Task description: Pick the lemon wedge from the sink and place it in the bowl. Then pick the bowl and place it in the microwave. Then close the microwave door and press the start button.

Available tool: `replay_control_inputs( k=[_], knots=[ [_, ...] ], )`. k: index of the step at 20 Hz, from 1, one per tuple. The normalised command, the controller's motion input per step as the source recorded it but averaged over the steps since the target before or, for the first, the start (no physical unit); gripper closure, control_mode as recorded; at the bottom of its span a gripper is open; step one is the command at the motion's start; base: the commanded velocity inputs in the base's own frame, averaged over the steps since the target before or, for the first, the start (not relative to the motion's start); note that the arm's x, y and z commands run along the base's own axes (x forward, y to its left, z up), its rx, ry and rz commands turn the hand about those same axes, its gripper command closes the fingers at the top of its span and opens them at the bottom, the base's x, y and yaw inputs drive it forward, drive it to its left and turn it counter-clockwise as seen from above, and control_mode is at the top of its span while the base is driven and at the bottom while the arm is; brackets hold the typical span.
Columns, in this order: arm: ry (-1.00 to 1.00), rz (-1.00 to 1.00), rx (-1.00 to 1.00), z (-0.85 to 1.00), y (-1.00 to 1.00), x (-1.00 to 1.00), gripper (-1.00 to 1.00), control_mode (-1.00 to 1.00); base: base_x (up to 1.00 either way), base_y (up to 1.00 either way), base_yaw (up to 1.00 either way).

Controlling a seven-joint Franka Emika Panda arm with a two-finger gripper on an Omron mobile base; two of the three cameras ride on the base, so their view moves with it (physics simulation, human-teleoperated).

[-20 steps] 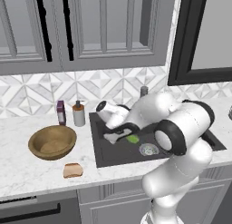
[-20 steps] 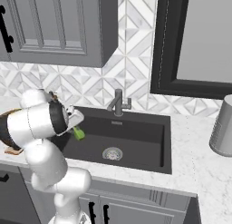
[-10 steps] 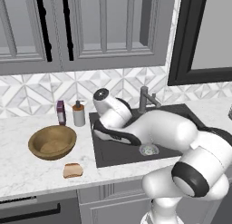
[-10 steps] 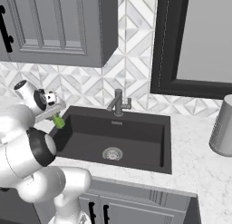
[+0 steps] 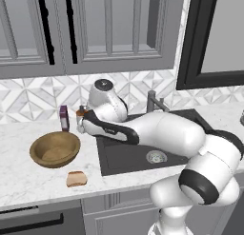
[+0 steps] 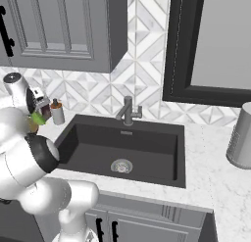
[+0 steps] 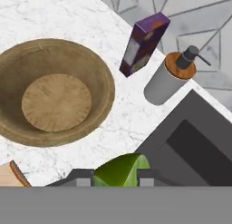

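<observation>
I have the gripper [image 7: 115,178] clamped on the lemon wedge [image 7: 121,169], held above the counter [image 7: 136,123] just off the sink's [image 7: 190,141] left edge. The bowl [image 7: 54,98] sits on the counter further left, apart from the wedge.

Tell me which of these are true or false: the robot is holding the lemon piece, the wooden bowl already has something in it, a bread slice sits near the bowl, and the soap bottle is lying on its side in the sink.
1. The gripper holds the lemon wedge. True.
2. The bowl already has something in it. False: its inside is bare.
3. A bread slice lies on the counter near the bowl. True.
4. The soap dispenser lies in the sink. False: it stands on the counter beside the sink, next to a purple box.
</observation>
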Motion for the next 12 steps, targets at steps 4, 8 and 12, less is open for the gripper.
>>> replay_control_inputs(
  k=[4,8,12],
  knots=[
    [0.09,0.3,0.08,-0.1,1.0,0.08,1.0,-1.0,0.0,0.0,0.0],
    [0.14,0.12,0.01,-0.27,1.0,0.0,1.0,-1.0,0.0,0.0,0.0],
    [0.01,0.01,0.0,-0.24,0.99,0.03,1.0,-1.0,0.0,0.0,0.0]
  ],
)
